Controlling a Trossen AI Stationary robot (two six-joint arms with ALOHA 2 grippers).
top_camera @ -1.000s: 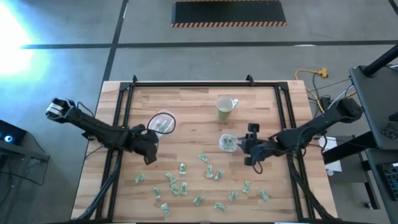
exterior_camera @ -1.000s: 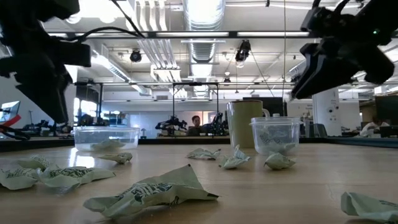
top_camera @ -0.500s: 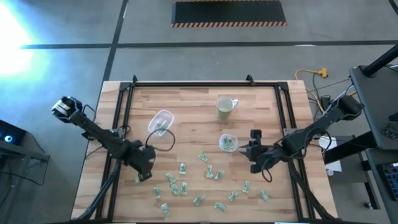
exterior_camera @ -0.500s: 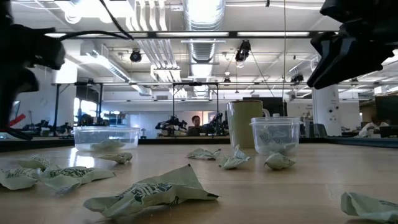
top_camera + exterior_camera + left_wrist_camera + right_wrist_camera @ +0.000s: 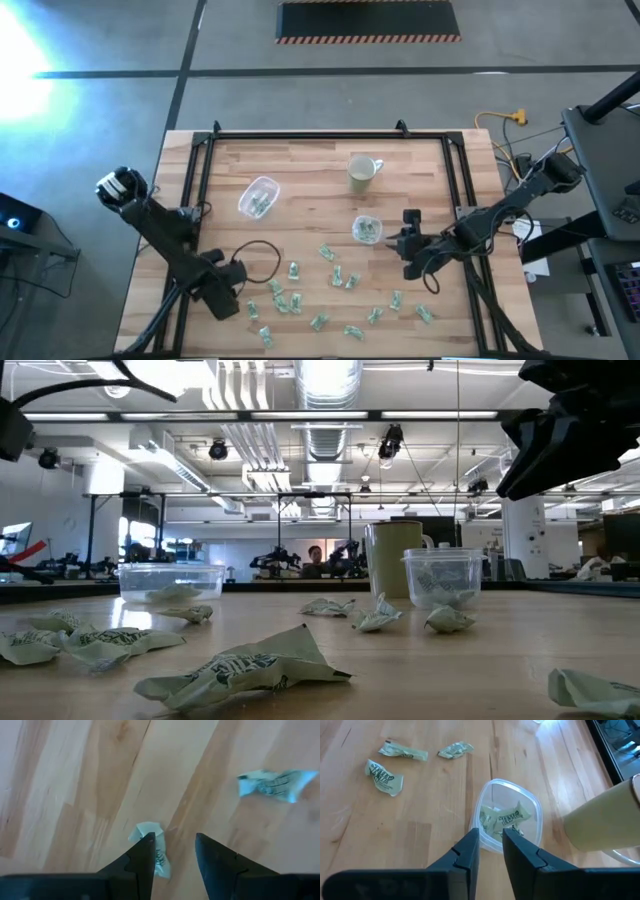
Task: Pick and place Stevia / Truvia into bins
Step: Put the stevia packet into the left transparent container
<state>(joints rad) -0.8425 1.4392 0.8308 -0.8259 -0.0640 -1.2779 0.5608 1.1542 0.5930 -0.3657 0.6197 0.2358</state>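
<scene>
Several green-and-white Stevia packets [image 5: 335, 275] lie scattered over the near half of the wooden table. The wide clear bin [image 5: 257, 197] and the small clear cup bin [image 5: 367, 230] each stand on the table with packets inside. My left gripper [image 5: 225, 300] hangs open above the table at the near left, pointing down; one packet [image 5: 152, 849] lies just beside one of its fingers, untouched. My right gripper [image 5: 491, 840] hovers slanting down just right of the small cup [image 5: 507, 820], its fingers a narrow gap apart with nothing between them.
A pale mug [image 5: 362, 172] stands behind the small cup. A black metal frame [image 5: 200, 160] runs along the table's left, right and far sides. Another packet [image 5: 275, 782] lies farther from my left fingers. Bare wood lies between the bins and the far edge.
My left gripper has swung away from the wide bin toward the table's near edge, staying open and pointing down, and now hangs over the leftmost packets. My right gripper has shifted a little toward the near edge.
</scene>
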